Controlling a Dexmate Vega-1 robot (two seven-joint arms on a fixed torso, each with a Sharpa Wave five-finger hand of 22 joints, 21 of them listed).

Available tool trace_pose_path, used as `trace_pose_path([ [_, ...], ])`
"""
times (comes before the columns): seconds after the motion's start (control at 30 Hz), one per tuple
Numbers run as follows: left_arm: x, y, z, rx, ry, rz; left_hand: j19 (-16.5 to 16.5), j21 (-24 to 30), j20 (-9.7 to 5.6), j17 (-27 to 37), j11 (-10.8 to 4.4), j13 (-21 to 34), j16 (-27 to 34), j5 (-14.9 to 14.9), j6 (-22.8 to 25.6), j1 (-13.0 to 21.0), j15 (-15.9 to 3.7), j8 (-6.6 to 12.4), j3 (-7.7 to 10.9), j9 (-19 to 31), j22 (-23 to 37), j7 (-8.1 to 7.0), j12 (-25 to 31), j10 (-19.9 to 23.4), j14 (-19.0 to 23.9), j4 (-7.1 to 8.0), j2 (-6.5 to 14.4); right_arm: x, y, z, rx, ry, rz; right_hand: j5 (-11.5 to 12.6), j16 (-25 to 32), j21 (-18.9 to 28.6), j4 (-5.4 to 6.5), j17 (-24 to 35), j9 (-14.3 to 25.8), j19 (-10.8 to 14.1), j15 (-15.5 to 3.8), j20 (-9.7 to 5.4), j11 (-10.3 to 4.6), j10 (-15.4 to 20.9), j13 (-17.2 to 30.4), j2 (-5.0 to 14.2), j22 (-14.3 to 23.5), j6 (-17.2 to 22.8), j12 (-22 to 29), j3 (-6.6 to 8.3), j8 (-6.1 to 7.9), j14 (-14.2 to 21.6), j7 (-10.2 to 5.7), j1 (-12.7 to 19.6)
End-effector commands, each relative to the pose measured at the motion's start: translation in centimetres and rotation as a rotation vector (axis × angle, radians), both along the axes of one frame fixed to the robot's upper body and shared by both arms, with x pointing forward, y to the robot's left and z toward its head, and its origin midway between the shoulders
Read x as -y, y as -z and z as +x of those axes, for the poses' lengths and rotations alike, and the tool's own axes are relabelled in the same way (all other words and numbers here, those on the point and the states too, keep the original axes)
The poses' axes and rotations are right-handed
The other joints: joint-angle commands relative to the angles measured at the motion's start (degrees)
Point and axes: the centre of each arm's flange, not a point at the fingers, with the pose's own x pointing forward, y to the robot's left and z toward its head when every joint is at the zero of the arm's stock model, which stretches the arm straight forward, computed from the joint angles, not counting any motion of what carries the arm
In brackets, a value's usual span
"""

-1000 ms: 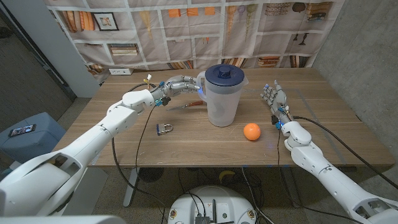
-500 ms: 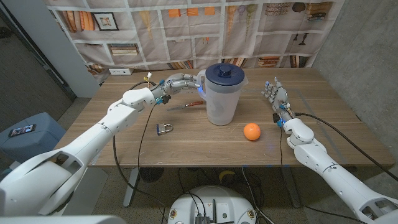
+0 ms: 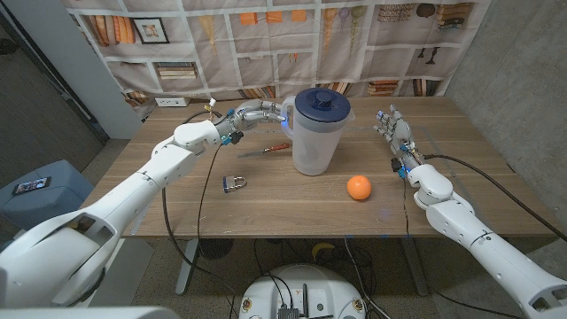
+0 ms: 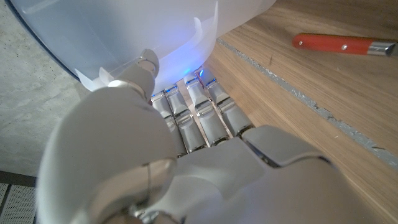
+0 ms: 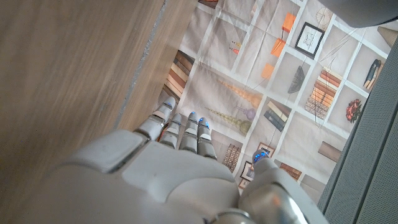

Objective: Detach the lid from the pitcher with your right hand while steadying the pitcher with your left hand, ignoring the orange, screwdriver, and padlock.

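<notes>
Left robot hand (image 3: 251, 115) fingers curled at pitcher (image 3: 314, 142) handle, frame centre; lid (image 3: 320, 105) on; right robot hand (image 3: 392, 131) spread, holding nothing, right of it.

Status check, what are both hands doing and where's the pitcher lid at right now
Left hand at the pitcher handle, grip unclear. Right hand open, off to the pitcher's side. Lid still on. Orange lies nearer the table's front edge, off the reach line.

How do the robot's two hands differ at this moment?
The left hand is at the pitcher, fingers against its handle; the right hand is apart from it, touching nothing, fingers spread. The left reaches sideways; the right points away across the table. Neither touches the lid.
</notes>
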Motion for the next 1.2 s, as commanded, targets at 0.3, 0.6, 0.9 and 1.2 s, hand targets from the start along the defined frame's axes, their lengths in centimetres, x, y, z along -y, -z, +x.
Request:
trace_pose_path([
  [0.3, -0.1, -0.9, -0.2, 0.002, -0.018, 0.027, 0.76, 0.33, -8.5, 0.36, -1.77, 0.31, 0.0, 0.34, 3.55, 1.11, -6.37, -0.36, 1.2, 0.17, 0.29, 2.0, -0.32, 2.64, 1.11, 0.47, 3.12, -0.7, -3.9, -4.5, 0.079, 0.125, -0.233, 0.06, 0.33, 0.28, -2.66, -0.83, 0.19, 1.33, 0.01, -0.35, -0.17, 1.63, 0.18, 0.09, 0.21, 1.14, 0.54, 0.62, 0.11, 1.34, -0.85, 3.31],
  [0.6, 0.0, -1.2, -0.2, 0.001, -0.025, 0.05, 0.87, 0.33, -8.49, 0.33, -1.72, 0.34, -0.1, 0.34, 3.65, 1.0, -6.38, -0.55, 1.27, 0.21, 0.3, 2.13, -0.51, 2.66, 1.2, 0.41, 3.03, -1.4, -5.9, -6.6, 0.09, 0.203, -0.379, -0.2, 0.3, 0.21, -4.43, -1.38, 0.24, 1.56, 0.06, -0.61, -0.21, 2.26, 0.26, -0.81, 0.19, 1.58, 0.55, 0.8, 0.15, 1.65, -0.86, 4.78],
  [0.9, -0.2, -1.6, -0.5, 0.002, -0.031, 0.059, 0.98, 0.33, -8.5, 0.33, -1.6, 0.37, -0.14, 0.36, 3.67, 0.86, -6.4, -0.79, 1.41, 0.26, 0.31, 2.01, -0.58, 3.08, 1.36, 0.42, 3.08, -2.0, -7.7, -8.1, 0.112, 0.261, -0.487, -0.55, 0.28, 0.18, -6.4, -1.94, 0.44, 1.93, 0.15, -0.15, -0.54, 2.62, 0.39, -1.52, 0.18, 4.32, 0.5, 1.04, 1.04, 1.92, -1.33, 6.43],
  [1.2, -0.3, -1.9, -0.7, 0.006, -0.036, 0.069, 1.01, 0.29, -8.5, 0.35, -1.74, 0.4, -0.12, 0.38, 3.59, 0.74, -6.38, -1.05, 1.55, 0.31, 0.31, 2.09, -0.74, 3.21, 1.61, 0.43, 3.17, -2.6, -9.5, -9.8, 0.143, 0.299, -0.609, -0.92, 0.24, 0.18, -8.09, -2.3, 0.63, 2.28, 0.93, 1.19, -0.9, 2.3, 0.51, -2.38, 0.19, 4.08, 0.27, 1.16, 0.81, 1.94, -1.48, 7.78],
])
